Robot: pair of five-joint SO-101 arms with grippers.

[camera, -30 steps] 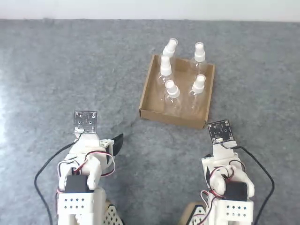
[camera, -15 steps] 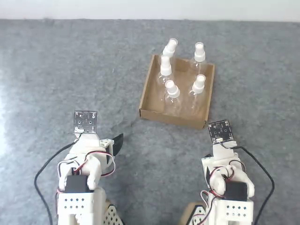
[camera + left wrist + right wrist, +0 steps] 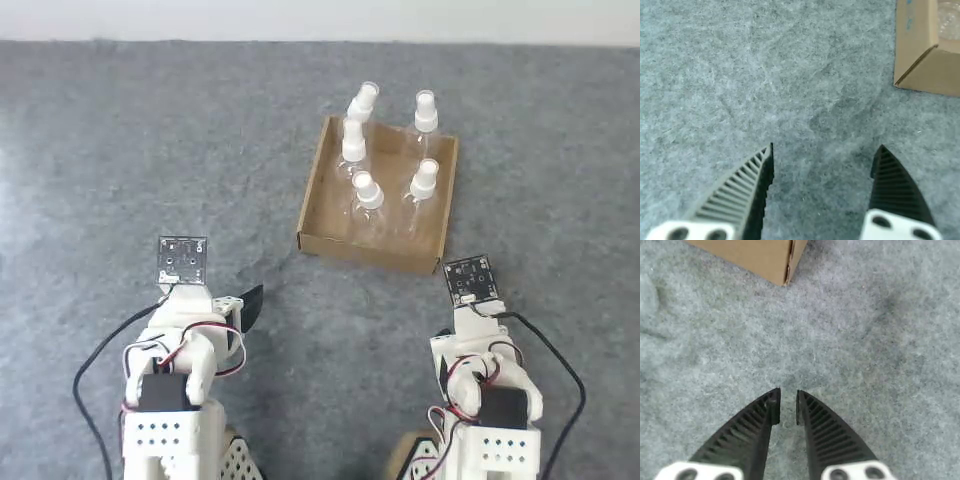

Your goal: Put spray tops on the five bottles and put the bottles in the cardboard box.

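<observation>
Nothing has moved over the last second: both arms sit in the same pose at the near edge of the desk point(image 3: 150, 150), and the box point(image 3: 365, 252) and its contents lie just as they did.

The five bottles point(image 3: 368, 205) stand inside the box, each with a white spray top on. The one at the far left corner point(image 3: 360, 105) leans, its top tipped out past the rim, while the others look upright.

The left hand point(image 3: 826, 147) is spread wide over bare desk and holds nothing, with the box's near corner point(image 3: 920, 60) well apart from it. The right hand point(image 3: 788, 391) has its fingers point(image 3: 812, 425) pressed almost together, with only a thin slit between them. It too is empty, and hangs over the desk near the box's other front corner point(image 3: 785, 262).

With every bottle capped and boxed and both arms idle and pulled back, the task looks finished. The stillness reads as the end of the work, not a pause before another reach. The leaning bottle is the only loose end, and it seems to rest on the box wall.
</observation>
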